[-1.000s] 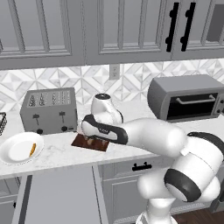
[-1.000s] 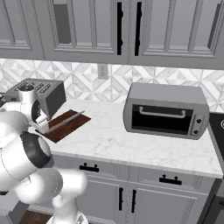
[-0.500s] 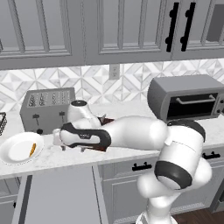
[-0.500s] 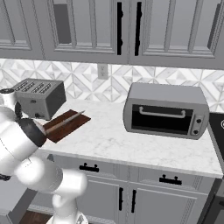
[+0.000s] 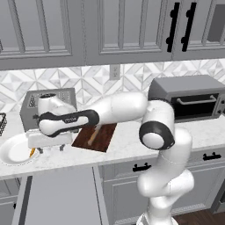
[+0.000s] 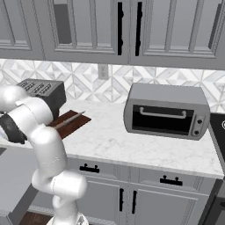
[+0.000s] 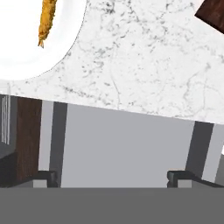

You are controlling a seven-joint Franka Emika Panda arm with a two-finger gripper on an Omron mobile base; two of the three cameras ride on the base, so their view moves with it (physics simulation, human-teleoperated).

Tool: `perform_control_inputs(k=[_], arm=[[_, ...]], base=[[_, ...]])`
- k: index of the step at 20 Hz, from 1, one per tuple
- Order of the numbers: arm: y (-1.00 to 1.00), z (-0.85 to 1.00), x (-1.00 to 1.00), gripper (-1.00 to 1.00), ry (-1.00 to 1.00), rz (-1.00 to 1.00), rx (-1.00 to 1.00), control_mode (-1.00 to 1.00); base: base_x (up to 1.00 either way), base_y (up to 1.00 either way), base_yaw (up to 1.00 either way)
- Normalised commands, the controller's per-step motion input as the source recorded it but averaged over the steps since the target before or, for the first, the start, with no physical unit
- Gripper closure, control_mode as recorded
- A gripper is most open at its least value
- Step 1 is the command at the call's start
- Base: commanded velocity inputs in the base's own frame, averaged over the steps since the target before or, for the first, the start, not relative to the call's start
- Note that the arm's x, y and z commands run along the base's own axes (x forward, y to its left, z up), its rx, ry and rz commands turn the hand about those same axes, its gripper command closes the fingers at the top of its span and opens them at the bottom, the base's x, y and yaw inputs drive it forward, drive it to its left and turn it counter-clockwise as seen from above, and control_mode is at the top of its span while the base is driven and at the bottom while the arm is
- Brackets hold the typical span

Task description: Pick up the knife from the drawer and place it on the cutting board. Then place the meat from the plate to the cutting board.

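The knife point(image 5: 92, 135) point(image 6: 70, 119) lies on the dark reddish-brown cutting board point(image 5: 104, 139) point(image 6: 77, 124). At the far left of the counter the white plate point(image 5: 10, 152) point(image 7: 22, 52) carries the orange meat point(image 5: 32, 152) point(image 7: 46, 19). My gripper point(image 5: 49, 149) point(image 7: 113, 177) hangs open and empty over the counter's front edge, just right of the plate and left of the board. Its fingertips point(image 7: 46, 177) straddle the grey inside of the open drawer point(image 5: 57, 193) point(image 7: 122, 144) below. A corner of the board point(image 7: 212, 13) shows in the hand view.
A steel toaster point(image 5: 44, 104) point(image 6: 44, 91) stands behind the hand. A toaster oven point(image 5: 189, 97) point(image 6: 165, 110) sits to the right on the marble counter point(image 5: 127, 151). A dark wire basket point(image 5: 2, 124) is at the left edge. Upper cabinets hang overhead.
The arm has swung left from above the cutting board to beside the plate. The gripper stays open, and the knife rests on the board.
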Motion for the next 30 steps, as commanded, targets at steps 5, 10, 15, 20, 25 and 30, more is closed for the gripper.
perform_control_inputs(k=[5, 10, 15, 20, 25, 30], arm=[[0.29, -0.29, 0.0, -1.0, -0.04, 0.11, -0.01, -1.0], [0.02, -0.33, -0.01, -1.0, -0.09, 0.03, 0.0, -1.0], [0.14, -0.06, 0.08, -1.0, -0.06, 0.0, 0.01, -1.0], [-0.08, -0.13, 0.0, -1.0, 0.0, 0.0, 0.08, -1.0], [-0.23, -0.36, 0.03, -1.0, 0.01, -0.02, 0.14, -1.0], [0.0, -0.02, 0.13, -1.0, -0.09, 0.0, 0.17, -1.0]], base=[[0.0, 0.0, 0.0], [0.0, 0.0, 0.0], [0.0, 0.0, 0.0], [0.0, 0.0, 0.0], [0.0, 0.0, 0.0], [0.0, 0.0, 0.0]])
